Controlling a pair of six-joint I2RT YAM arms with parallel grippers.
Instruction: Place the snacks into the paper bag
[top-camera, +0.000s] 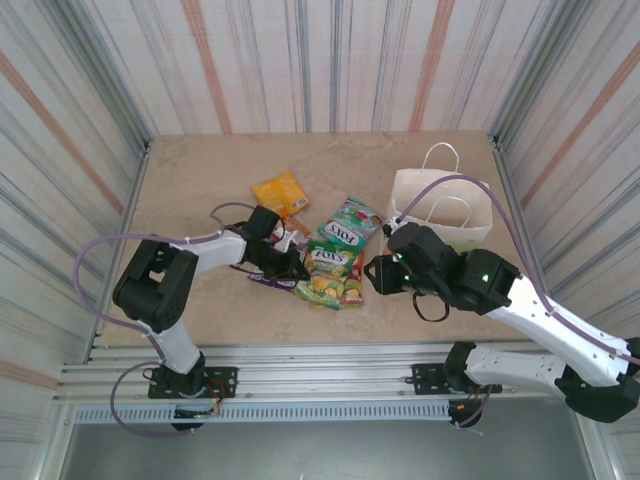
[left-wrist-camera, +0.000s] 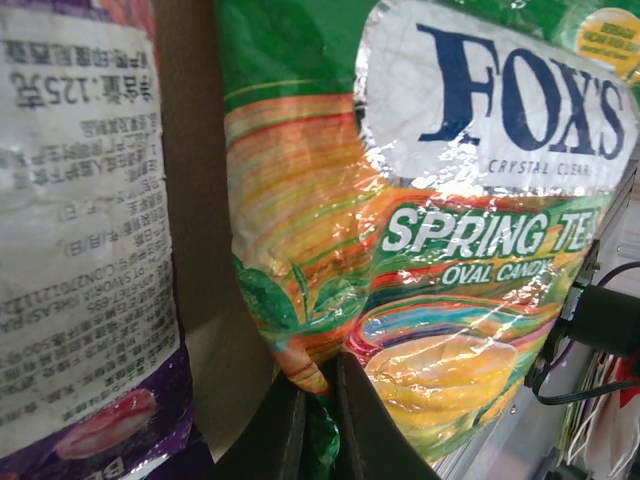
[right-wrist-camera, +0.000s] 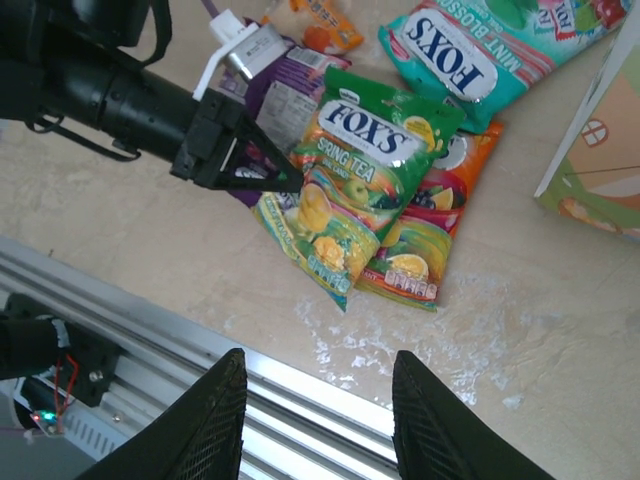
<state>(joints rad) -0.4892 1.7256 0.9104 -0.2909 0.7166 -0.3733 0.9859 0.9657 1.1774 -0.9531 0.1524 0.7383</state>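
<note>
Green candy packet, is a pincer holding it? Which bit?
Yes. The left pincer pinches the green packet by its edge; the right pincer is open, holding nothing.

Your table (top-camera: 200, 180) is a beige, marble-look slab, with a scatter of white specks (right-wrist-camera: 335, 350) on it close to the near edge. Along that near edge runs a ribbed aluminium rail (top-camera: 320, 365), and nearer still a slotted grey strip (top-camera: 330, 412). Striped corrugated walls (top-camera: 330, 60) close in the left, far and right sides.
</note>
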